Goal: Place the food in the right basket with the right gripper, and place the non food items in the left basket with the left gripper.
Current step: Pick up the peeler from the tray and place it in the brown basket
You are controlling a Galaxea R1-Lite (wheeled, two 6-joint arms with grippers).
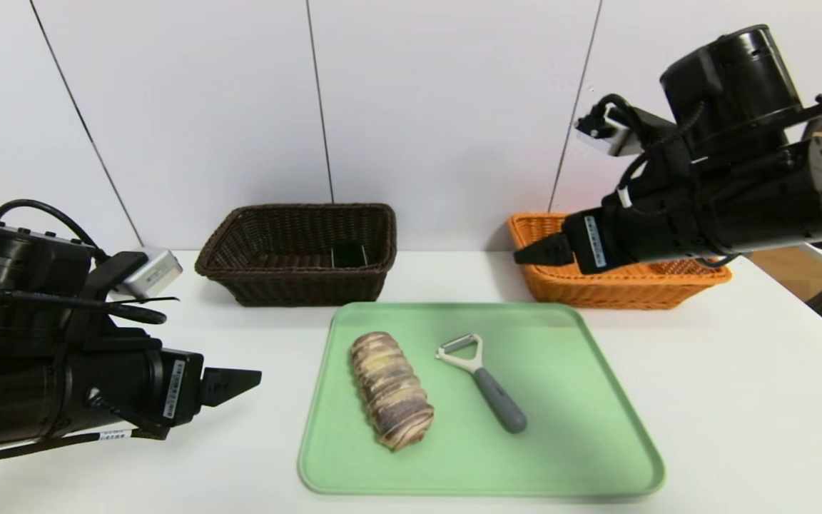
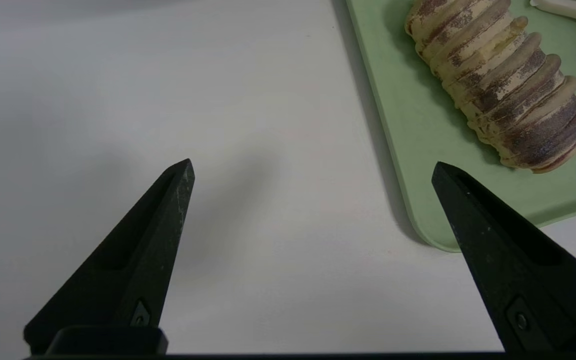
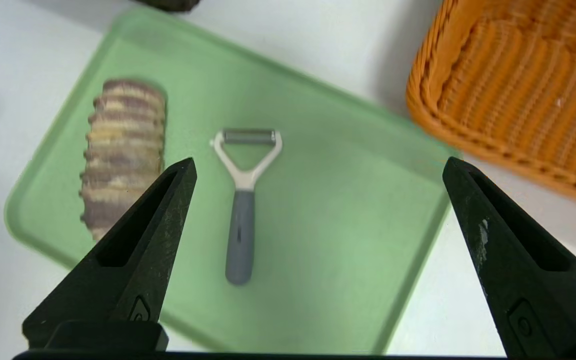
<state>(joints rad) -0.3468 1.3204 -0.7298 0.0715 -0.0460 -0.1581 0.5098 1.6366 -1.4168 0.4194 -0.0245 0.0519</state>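
- Head view: a white tabletop lies under and around the green tray, the landmark for everything below.
- The tray itself is a rounded rectangle with a low raised rim, lying flat.
- The orange wicker basket sits beyond the tray's far right corner, with its flared rim upward.
- The dark brown wicker basket sits beyond the tray's far left corner, also upright.
- The right gripper is raised above the tray's level, near its far right corner; its claw is spread wide and holds nothing.
- The left gripper hovers to the left of the tray, its claw wide and with nothing in it.
- The food, a ridged brown-and-tan roll, rests in the tray's left half, its near end slanting rightward.
- The peeler lies around the tray's middle, white head toward the far edge, grey handle toward the near right.
- A small black-topped item is inside the dark basket, beyond the tray; its details are unclear.
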